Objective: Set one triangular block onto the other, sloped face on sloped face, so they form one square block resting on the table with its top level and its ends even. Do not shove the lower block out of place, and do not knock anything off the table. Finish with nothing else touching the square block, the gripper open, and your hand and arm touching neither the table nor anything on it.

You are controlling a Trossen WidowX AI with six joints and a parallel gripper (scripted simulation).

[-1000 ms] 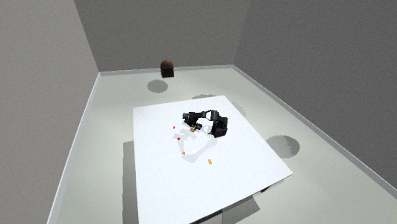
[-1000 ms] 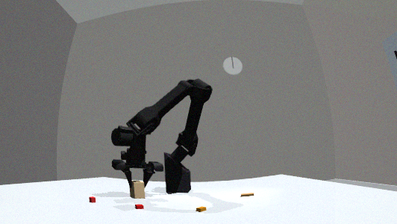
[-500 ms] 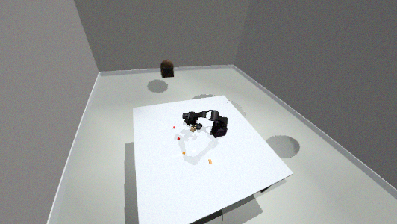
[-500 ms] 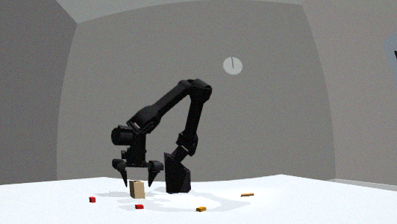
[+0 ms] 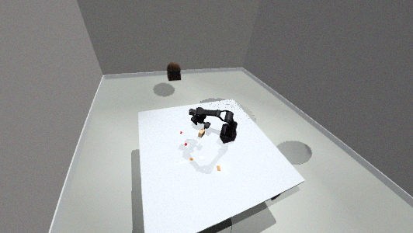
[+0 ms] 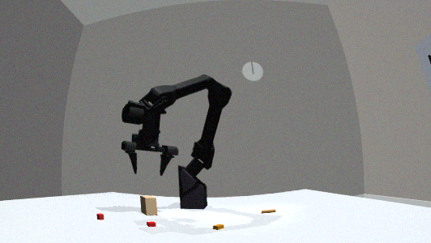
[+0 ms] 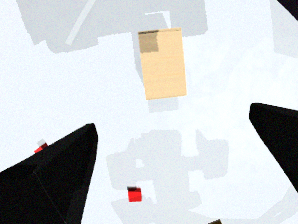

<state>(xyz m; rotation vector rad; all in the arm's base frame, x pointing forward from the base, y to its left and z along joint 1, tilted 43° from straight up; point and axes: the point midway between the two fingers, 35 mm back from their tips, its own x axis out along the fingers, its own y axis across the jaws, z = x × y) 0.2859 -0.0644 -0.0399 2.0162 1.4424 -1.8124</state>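
My black pincer (image 6: pixel 147 162) hangs spread and empty, so nothing touches the tan square block (image 6: pixel 148 205) of two mated wedges standing directly beneath it on the white counter (image 6: pixel 344 219). Small red cubes (image 6: pixel 151 223) lie nearby, apart.

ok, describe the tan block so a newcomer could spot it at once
Start at the black arm base on the white table. Just left of it, below the open gripper, stands the tan square block. It is far bigger than the red and orange bits around it.
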